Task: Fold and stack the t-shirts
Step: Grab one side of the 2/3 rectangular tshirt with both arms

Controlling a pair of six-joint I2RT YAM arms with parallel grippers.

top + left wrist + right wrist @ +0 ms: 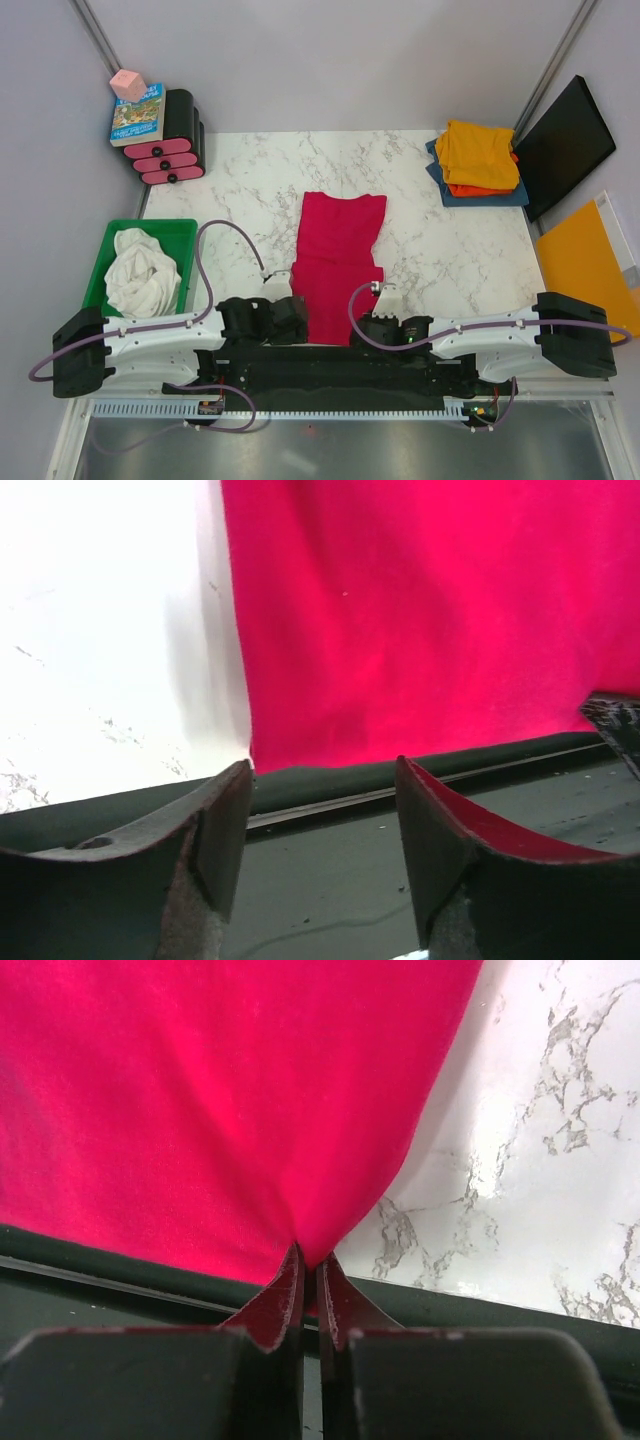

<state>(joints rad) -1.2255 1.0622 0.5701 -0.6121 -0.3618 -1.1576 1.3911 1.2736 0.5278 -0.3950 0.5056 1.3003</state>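
Note:
A crimson-red t-shirt (338, 262) lies folded lengthwise in the middle of the marble table, its hem at the near edge. My right gripper (374, 320) (312, 1260) is shut on the shirt's (220, 1100) near right corner, which bunches into the jaws. My left gripper (288, 312) (322, 770) stands open just short of the shirt's (420, 620) near left corner, with nothing between its fingers. At the back right a yellow-orange shirt (478, 152) sits on an orange one (480, 190) and a blue one (444, 186). A white shirt (140, 272) lies crumpled in a green bin (150, 228).
Pink-and-black stacked cases (172, 150) stand at the back left with a book (138, 113) and a pink cube (127, 84) on top. A black board (563, 145) leans at the back right. A flat orange board (585, 265) lies off the table's right side.

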